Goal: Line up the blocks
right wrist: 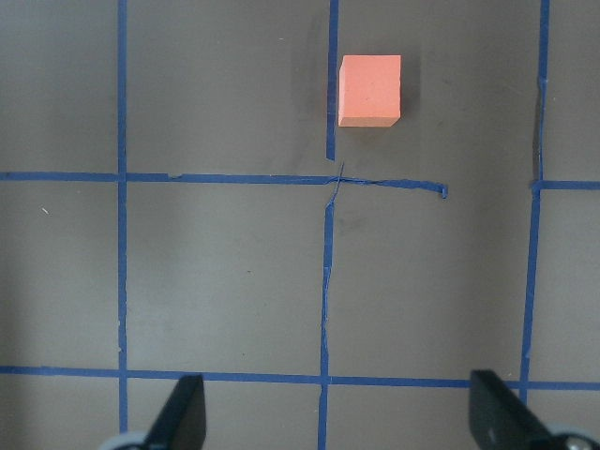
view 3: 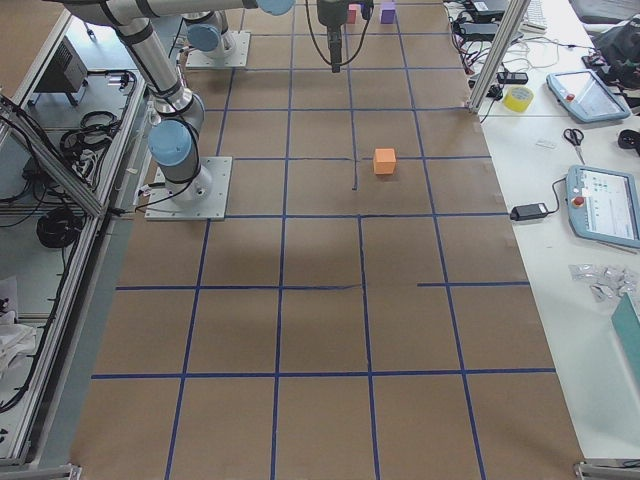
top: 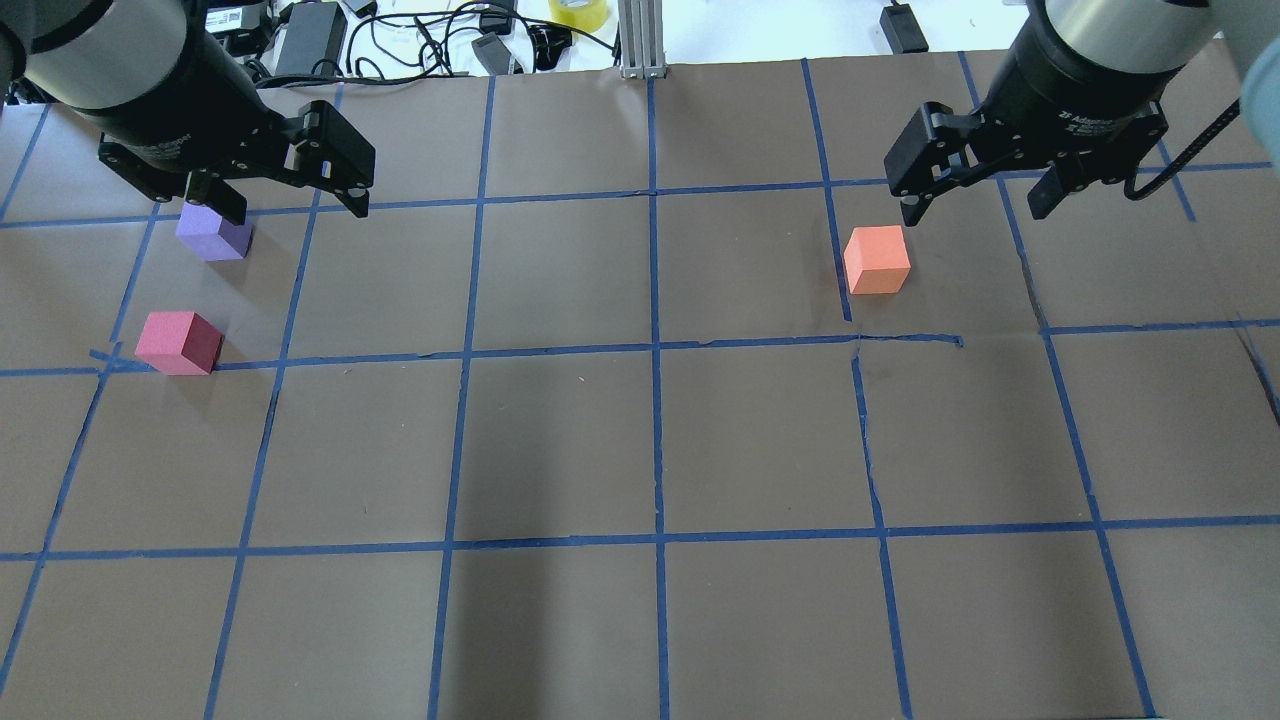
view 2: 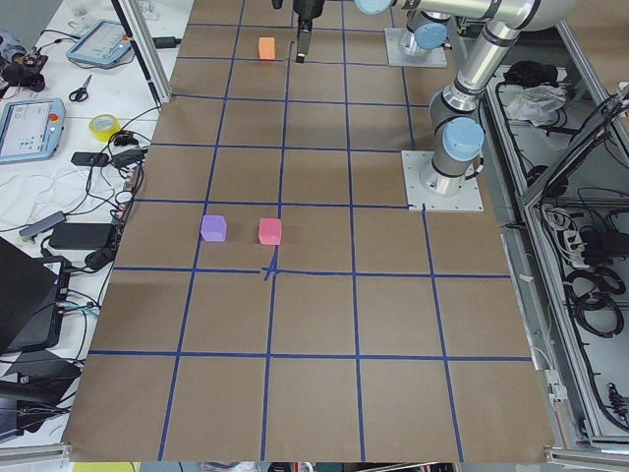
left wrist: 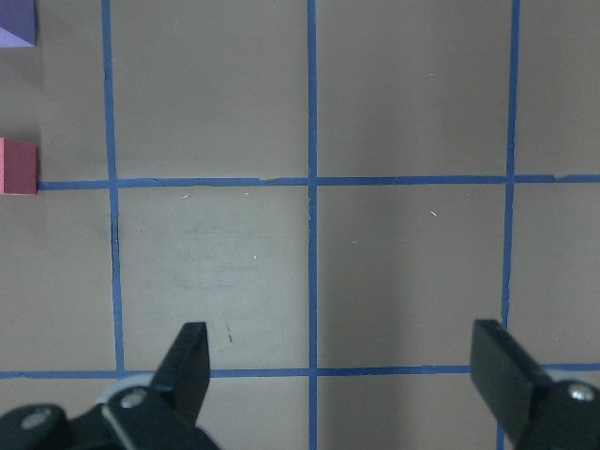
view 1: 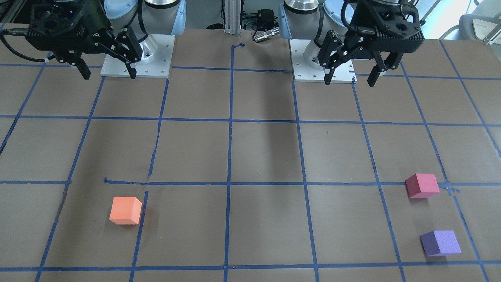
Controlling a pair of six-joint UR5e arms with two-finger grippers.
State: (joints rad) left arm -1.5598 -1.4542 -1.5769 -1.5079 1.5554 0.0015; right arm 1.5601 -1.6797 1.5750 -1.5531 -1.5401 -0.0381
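- Left gripper point(top: 297, 205): jaws wide open and holding nothing. It hangs above the table point(top: 560, 440), touching none of the blocks.
- Right gripper point(top: 975, 205): also wide open and empty, raised over my right side of the table.
- Orange block point(top: 877, 260): it is on my right side, flat on the brown paper and just beside a short strip of blue tape. In the right wrist view it sits ahead of my open fingers point(right wrist: 187, 412), well clear of them.
- Reddish-pink block point(top: 179, 342): it is on my left side, right by a crossing of the blue tape lines and well in from the table's left edge.
- Purple block point(top: 213, 233): it is also on my left, near the pink one but not touching it, and farther from my base. In the overhead view one left finger overlaps its top corner. The gripper is up in the air there, so there is no contact.
- In the left wrist view only slivers of the pink and purple blocks show, at the left edge of the frame.
- Layout: pink and purple are close together on the left, and orange is well apart on the right. The three are not in a line.
- Orange lies between pink and purple in distance from my base.
- Cables and a yellow tape roll point(top: 579, 12) lie on the bench beyond the table's far edge.
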